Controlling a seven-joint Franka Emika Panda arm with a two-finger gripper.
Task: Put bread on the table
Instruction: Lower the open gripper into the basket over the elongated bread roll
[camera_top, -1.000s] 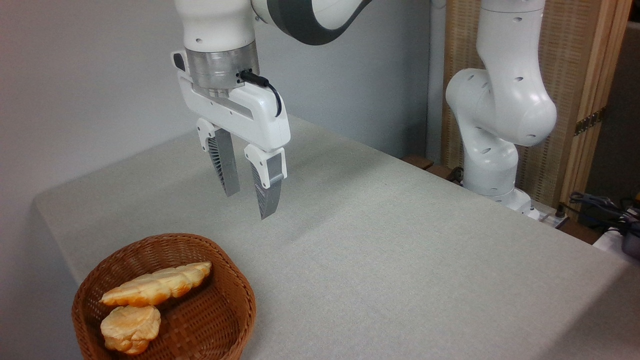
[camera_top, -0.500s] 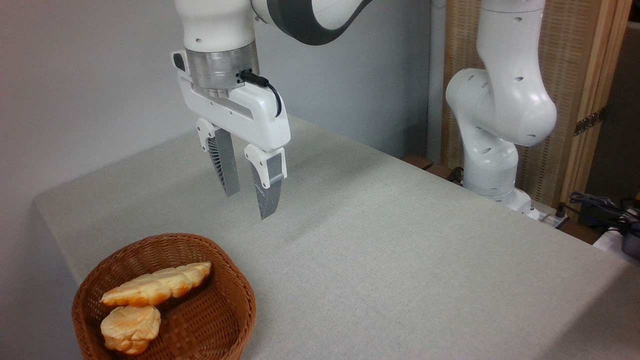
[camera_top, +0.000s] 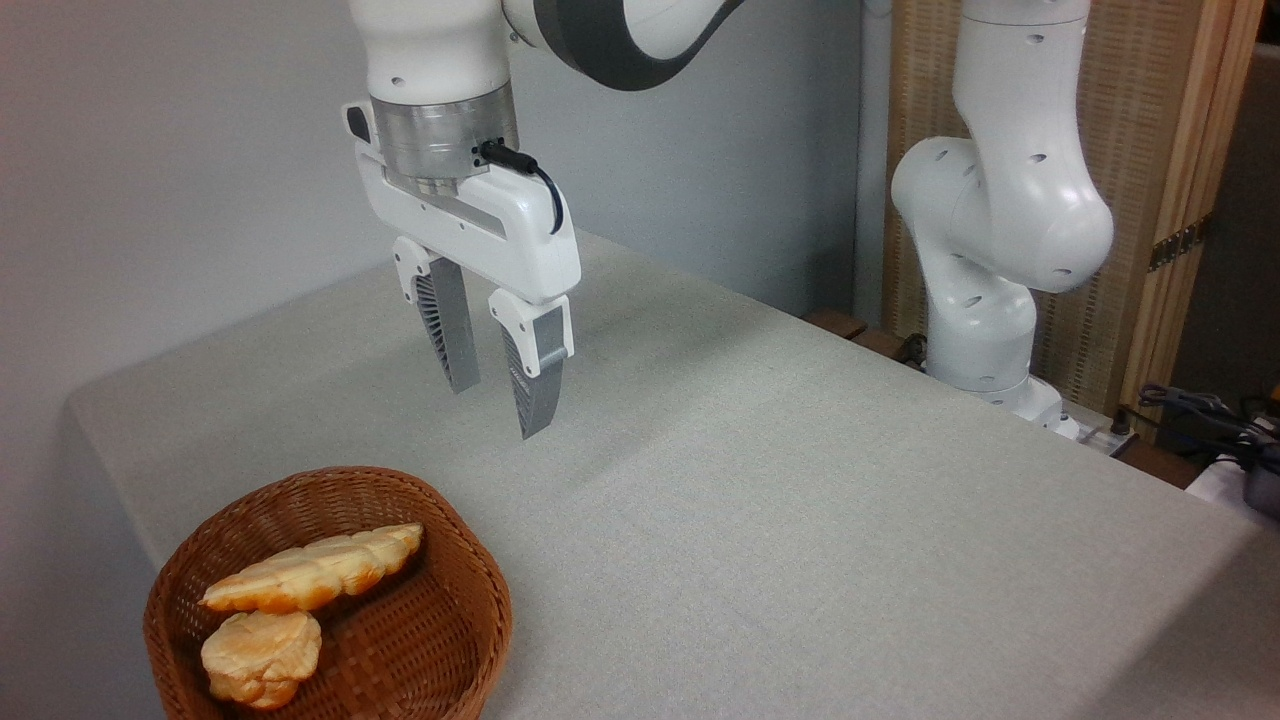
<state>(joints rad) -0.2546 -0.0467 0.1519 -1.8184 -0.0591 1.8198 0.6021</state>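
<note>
**While the loaf lies in the basket, my fingers hang empty above the cloth**

Though I am poised in the upper left of the frame, my gripper (camera_top: 497, 410) holds nothing; its two grey fingers (camera_top: 451, 335) point down with a wide gap between them, clear of the table (camera_top: 800, 480). The bread (camera_top: 312, 568) lies in the brown wicker basket (camera_top: 470, 620) at the lower left corner, slanting up to the right, one tapered end near the basket's far wall. Just below it sits a small round bun (camera_top: 260, 658), touching its underside. My base stands at the upper right, beyond the table's far edge.
</note>
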